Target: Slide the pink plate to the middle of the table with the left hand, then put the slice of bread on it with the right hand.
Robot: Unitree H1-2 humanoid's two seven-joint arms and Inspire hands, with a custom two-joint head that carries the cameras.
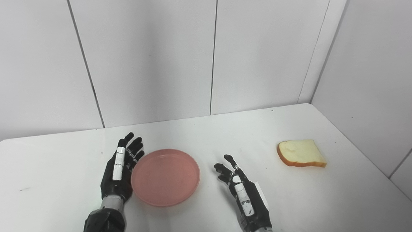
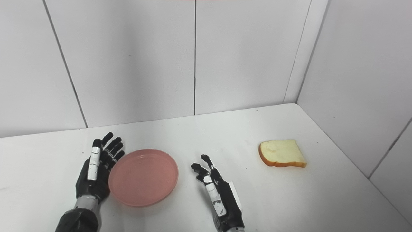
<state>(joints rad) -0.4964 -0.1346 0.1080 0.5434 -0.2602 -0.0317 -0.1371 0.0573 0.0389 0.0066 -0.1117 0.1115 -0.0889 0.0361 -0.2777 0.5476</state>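
While a round, shallow pink plastic plate (image 1: 165,176) sits near the front of the smooth white table (image 1: 225,135), the black left hand (image 1: 119,170) rests flat against its left rim, fingers spread and empty. The right hand (image 1: 243,193) lies open beside it, well apart from the crusted, spongy white bread slice (image 1: 301,153).

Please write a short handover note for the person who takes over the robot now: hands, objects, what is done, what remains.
Left hand: open, against the left rim of the round pink plastic plate, holding nothing.
Right hand: open, empty, to the right of the plate and apart from it.
Slice of white bread with brown crust: flat on the white table, far right, untouched.
Done: nothing is on the plate yet.
Left: finish centring the plate if needed, then put the bread on it with the right hand.
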